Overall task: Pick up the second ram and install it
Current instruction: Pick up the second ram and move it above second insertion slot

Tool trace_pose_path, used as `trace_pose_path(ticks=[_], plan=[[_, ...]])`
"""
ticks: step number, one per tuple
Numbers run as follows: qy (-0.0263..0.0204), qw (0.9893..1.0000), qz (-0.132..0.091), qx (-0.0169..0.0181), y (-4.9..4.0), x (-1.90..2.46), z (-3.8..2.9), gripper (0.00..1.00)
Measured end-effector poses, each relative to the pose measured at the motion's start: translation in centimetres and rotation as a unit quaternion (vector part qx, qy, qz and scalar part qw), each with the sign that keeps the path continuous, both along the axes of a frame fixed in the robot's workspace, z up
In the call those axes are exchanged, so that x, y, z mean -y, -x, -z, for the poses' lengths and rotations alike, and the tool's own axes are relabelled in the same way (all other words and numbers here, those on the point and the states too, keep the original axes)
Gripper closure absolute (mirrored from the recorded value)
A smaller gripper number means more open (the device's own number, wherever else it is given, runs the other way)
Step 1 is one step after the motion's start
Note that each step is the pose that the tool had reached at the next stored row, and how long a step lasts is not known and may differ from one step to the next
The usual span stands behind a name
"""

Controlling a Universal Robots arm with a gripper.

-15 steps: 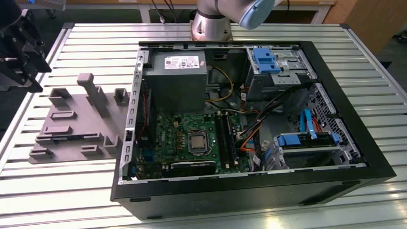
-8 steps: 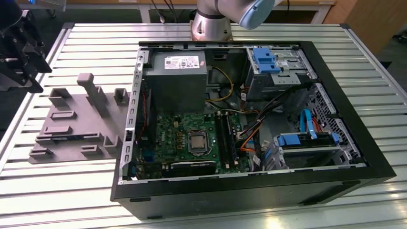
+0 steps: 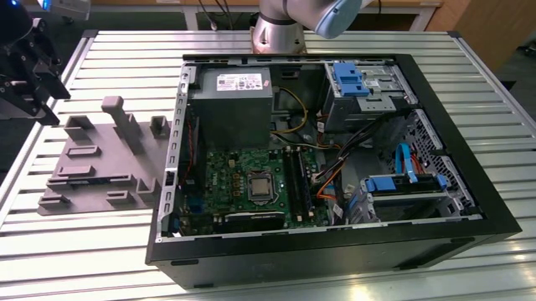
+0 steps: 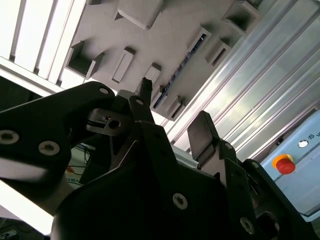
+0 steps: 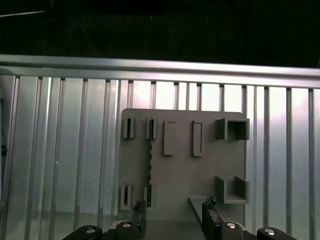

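Note:
The second ram (image 5: 150, 167) stands on edge in the slots of a grey holder plate (image 5: 200, 175), seen as a thin dark strip in both wrist views (image 4: 181, 67). My gripper (image 5: 175, 217) hovers above the plate's near edge, open, with nothing between its fingers (image 5: 210, 215). The ram lies ahead of the fingers and slightly off to one side. In the second wrist view the gripper (image 4: 173, 102) points toward the plate with its jaws spread. In the exterior view the gripper (image 3: 37, 81) is at the far left, above the holder plate (image 3: 100, 169).
An open black computer case (image 3: 335, 244) lies on the slatted aluminium table (image 3: 84, 251), at the exterior view's right of the plate. Inside are a green motherboard (image 3: 243, 182) with long black slots (image 3: 297, 182), a power supply (image 3: 230, 103) and blue drive bays (image 3: 352, 78). The arm's base (image 3: 280, 28) stands behind the case.

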State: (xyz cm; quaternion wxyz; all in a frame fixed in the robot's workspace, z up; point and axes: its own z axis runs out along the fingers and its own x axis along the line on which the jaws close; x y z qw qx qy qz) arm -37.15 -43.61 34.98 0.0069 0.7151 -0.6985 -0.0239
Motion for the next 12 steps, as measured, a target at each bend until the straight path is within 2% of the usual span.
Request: trace_pose_path(ticks=[5, 12], plan=[[0.0, 1.0, 0.0, 0.0, 0.0, 0.1, 0.41, 0.44], [0.0, 1.0, -0.005, -0.0013, 0.06, 0.67, 1.43, 0.44]])
